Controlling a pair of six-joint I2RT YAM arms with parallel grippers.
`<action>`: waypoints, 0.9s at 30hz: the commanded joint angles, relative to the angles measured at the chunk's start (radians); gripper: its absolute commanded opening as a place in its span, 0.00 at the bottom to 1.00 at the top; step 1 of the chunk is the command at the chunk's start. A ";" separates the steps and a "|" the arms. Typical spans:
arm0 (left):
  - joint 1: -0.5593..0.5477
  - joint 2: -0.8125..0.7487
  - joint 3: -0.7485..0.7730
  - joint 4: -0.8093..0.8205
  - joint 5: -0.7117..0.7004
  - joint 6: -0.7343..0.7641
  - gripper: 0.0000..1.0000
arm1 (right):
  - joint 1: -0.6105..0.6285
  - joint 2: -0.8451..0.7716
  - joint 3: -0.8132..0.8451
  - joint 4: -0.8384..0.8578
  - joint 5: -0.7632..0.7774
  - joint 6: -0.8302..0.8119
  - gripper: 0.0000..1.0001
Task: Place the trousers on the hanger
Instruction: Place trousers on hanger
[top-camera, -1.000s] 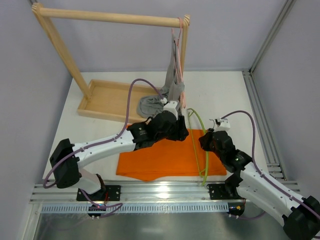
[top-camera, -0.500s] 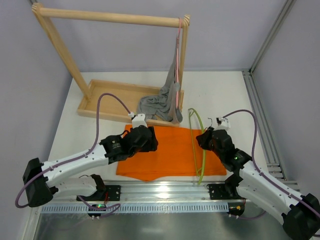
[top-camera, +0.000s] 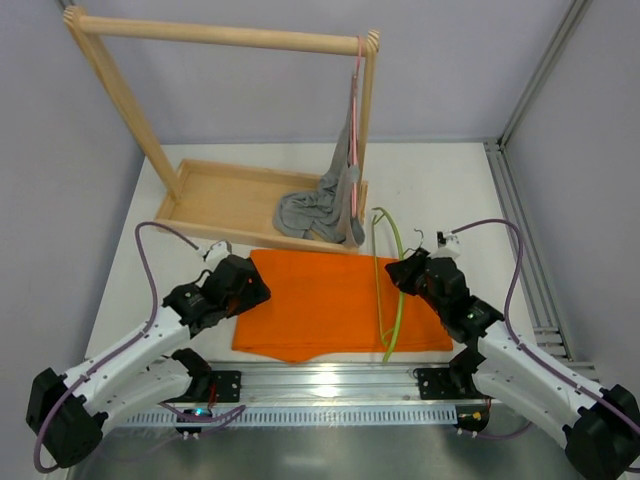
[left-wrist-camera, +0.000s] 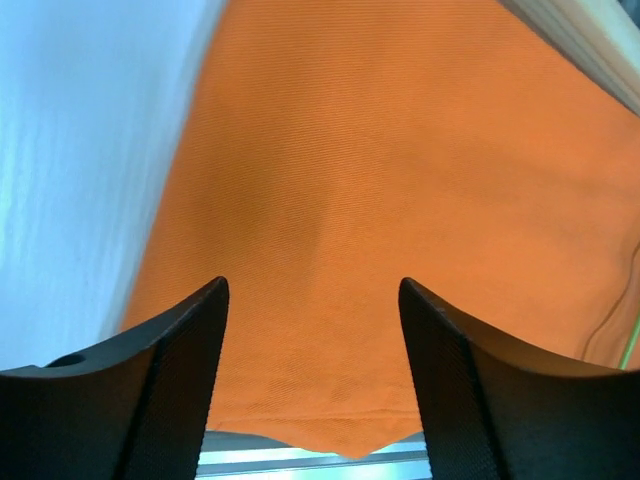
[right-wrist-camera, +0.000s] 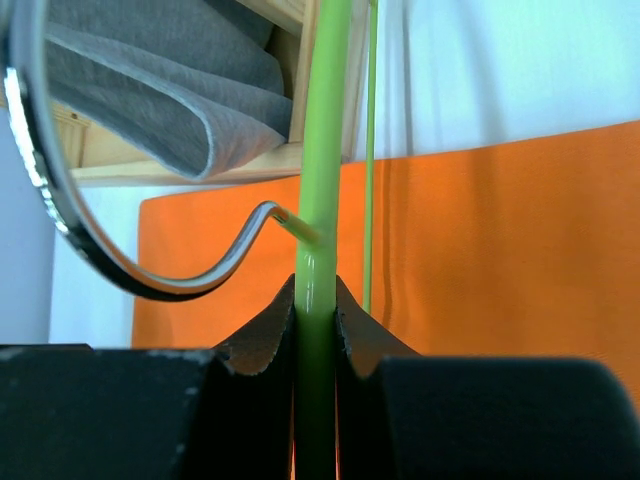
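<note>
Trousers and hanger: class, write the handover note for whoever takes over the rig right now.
Open and empty, the left pincer hangs over the left edge of the trousers.
Shut on the hanger, the right pincer holds it over the right end of the trousers.
The trousers lie flat on the table.
Done: hanger gripped.
Left: get the trousers onto the hanger.

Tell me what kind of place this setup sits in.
Probably a lab test cell rather than a home: plain grey walls framed by aluminium rails, a white table, and a small wooden rack serving as a laundry prop.
</note>
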 joint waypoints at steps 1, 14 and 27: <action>0.035 -0.111 -0.055 -0.122 -0.055 -0.116 0.71 | 0.014 0.021 -0.003 0.168 0.009 0.088 0.04; 0.041 -0.219 -0.220 -0.162 -0.087 -0.319 0.81 | 0.104 0.072 -0.095 0.270 0.090 0.202 0.04; 0.041 -0.202 -0.289 -0.111 -0.086 -0.333 0.80 | 0.106 0.067 -0.085 0.284 0.058 0.214 0.04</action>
